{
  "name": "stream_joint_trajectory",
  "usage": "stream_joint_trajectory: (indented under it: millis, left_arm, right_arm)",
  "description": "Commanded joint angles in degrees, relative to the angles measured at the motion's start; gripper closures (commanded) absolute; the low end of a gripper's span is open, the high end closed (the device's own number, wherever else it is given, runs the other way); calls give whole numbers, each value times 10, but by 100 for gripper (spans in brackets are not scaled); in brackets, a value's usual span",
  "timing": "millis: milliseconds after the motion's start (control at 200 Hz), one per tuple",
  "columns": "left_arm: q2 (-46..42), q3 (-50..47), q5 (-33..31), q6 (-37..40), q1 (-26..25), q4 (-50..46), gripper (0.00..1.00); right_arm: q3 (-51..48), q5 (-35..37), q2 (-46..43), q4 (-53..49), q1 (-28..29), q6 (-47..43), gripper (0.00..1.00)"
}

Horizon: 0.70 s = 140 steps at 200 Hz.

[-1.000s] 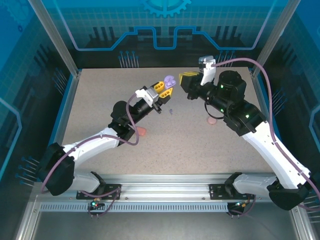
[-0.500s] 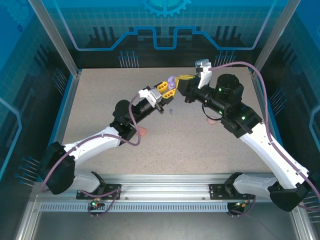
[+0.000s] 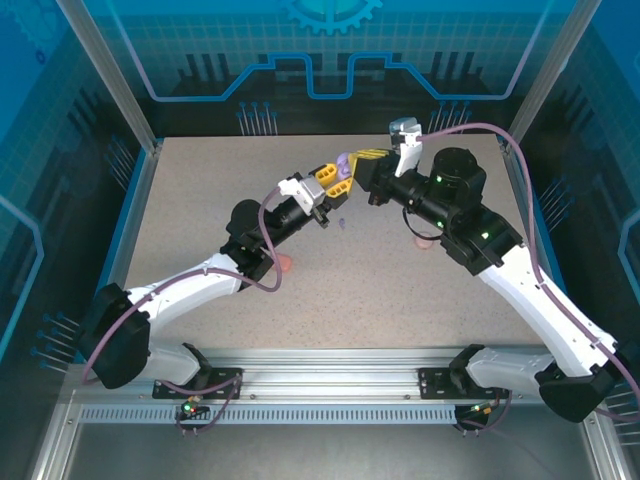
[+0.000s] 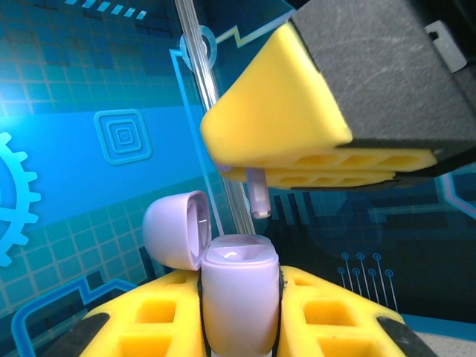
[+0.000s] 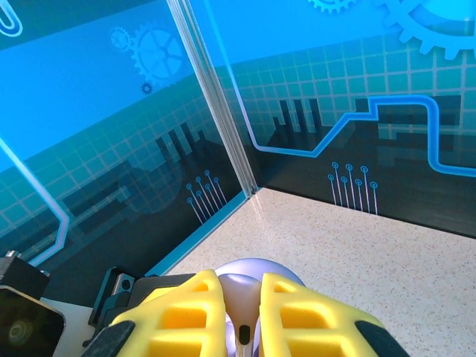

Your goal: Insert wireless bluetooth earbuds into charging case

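1. Left gripper (image 3: 333, 181) is clamped tight on the purple case (image 4: 238, 294), holding it up off the table (image 3: 200, 200).
2. Case sits upright between the left arm's yellow fingers (image 4: 149, 327). Its lid (image 4: 175, 227) is flipped open, leaning left in the left wrist view.
3. Right gripper (image 3: 367, 158) is almost fully closed, pinching the held earbud (image 4: 258, 192). The bud is purple, with its stem pointing down out of the fingertips.
4. Held earbud hangs just above the case's open top, a bit right of centre. The left wrist view shows a small gap, so no contact.
5. In the right wrist view, the case's rounded purple top sits right behind the slot between the two yellow fingers (image 5: 186, 312).
6. In the top view, the two grippers meet tip to tip over the back-middle of the table.
7. On the table:
   - a loose earbud (image 3: 342, 221), purple, lies just on the near side of the left gripper;
   - a red-orange piece (image 3: 286, 263) lies beside the left arm, partly hidden;
   - a pink piece (image 3: 425, 241) lies partly under the right arm.
   I can't tell whether the last two are cases or buds.
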Motion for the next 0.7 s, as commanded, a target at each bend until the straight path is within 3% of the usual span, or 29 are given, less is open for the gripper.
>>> stream_joint_trajectory:
  millis: [0,695]
  left_arm:
    - [1,20,11,8,-6,5,100]
    - [0,28,1,0,-5,0,100]
  right_arm:
    - [-4,-6,6,21,6,4,88]
    - [-39,-4,-6,7,6,-3,90]
